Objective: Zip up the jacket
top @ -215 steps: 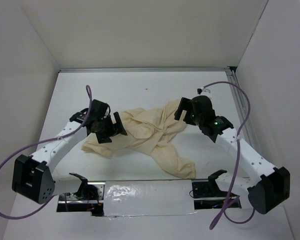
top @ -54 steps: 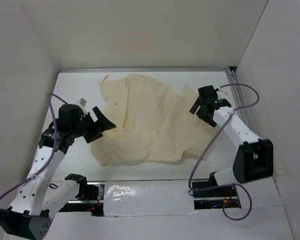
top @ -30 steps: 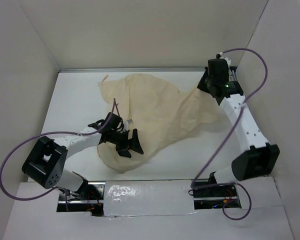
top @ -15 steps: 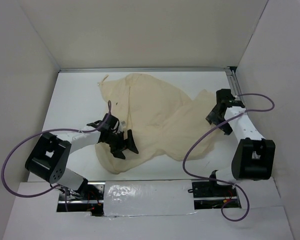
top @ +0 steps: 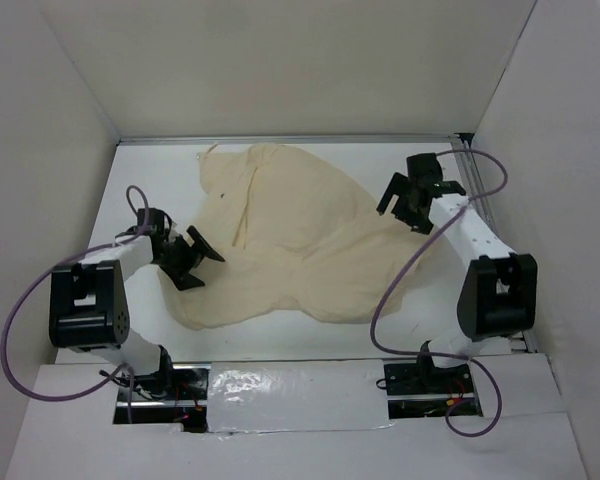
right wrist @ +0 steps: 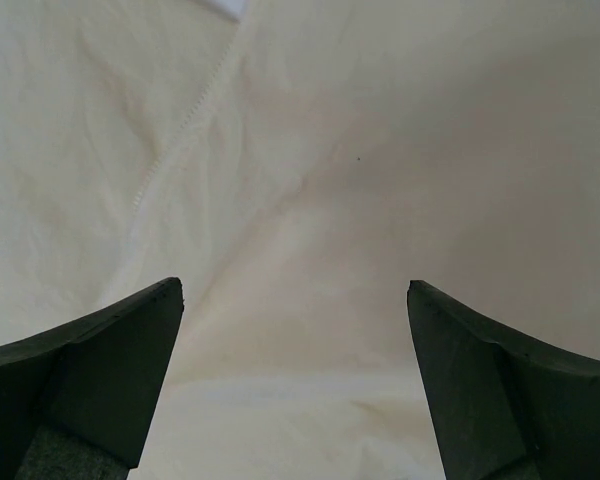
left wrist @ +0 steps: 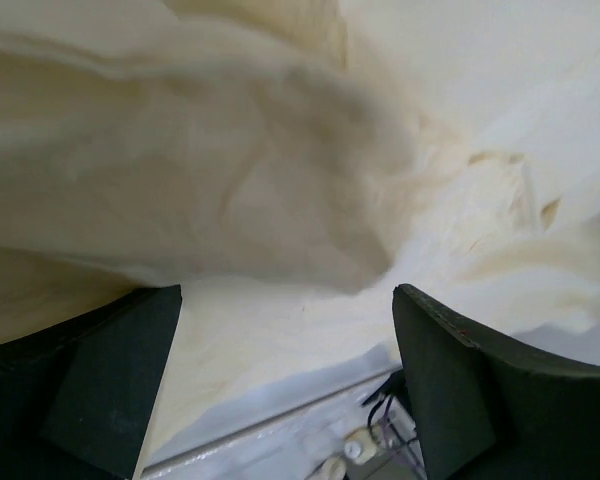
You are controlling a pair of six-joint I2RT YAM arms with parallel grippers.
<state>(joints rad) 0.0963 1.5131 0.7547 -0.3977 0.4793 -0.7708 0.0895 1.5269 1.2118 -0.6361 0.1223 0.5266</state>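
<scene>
High above the near edge, one camera looks down across the whole bench [top: 140, 180]. The wrist cameras look out between the fingers of the left tool [left wrist: 283, 295] and right tool [right wrist: 293, 285], close to the jacket [top: 300, 240], which all three views share.

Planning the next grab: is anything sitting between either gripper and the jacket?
Nothing visible does. The jacket lies spread out, with the left gripper open at its left edge and the right gripper open over its right edge. Each wrist view shows fabric directly ahead.
</scene>
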